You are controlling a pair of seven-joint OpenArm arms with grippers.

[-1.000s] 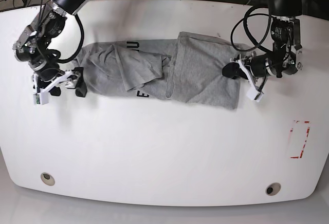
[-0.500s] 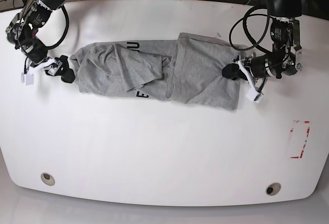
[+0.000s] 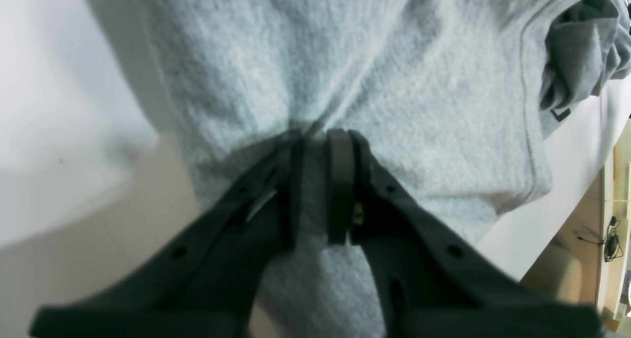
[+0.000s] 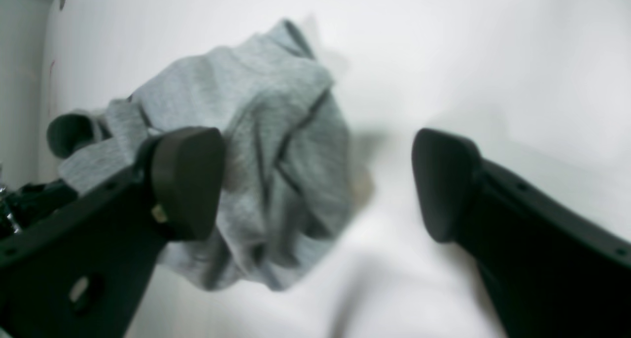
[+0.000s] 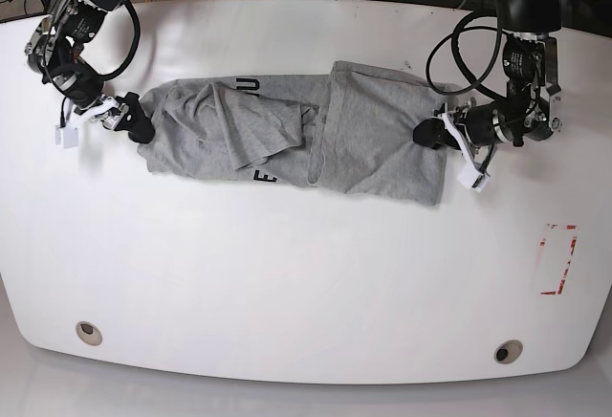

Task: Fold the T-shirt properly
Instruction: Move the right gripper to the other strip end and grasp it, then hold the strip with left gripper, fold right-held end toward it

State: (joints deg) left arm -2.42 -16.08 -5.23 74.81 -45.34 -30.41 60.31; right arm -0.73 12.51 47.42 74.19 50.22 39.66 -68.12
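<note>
The T-shirt (image 5: 296,138) lies in a long crumpled band across the far half of the white bench (image 5: 287,283), running from my right arm's side to my left arm's side. It is bunched and folded over itself, with a flap lying across the middle and bits of black lettering showing at its far edge and again at its near edge.

My left gripper (image 3: 315,180) is clamped on the T-shirt: through the left wrist camera I see both jaws pressed together with a ridge of grey cloth pinched between them, and creases fanning out from that spot. In the base view this gripper (image 5: 428,134) sits at the end of the shirt on that view's right, raised above the bench.

My right gripper (image 4: 315,180) has its jaws wide apart and holds nothing. Its wrist camera shows the rumpled end of the T-shirt (image 4: 246,180) beyond the two pads, with bare bench between them. That picture is blurred, so I cannot tell whether either pad touches the cloth. In the base view this gripper (image 5: 129,120) sits just beside the shirt's end on the view's left.
</note>
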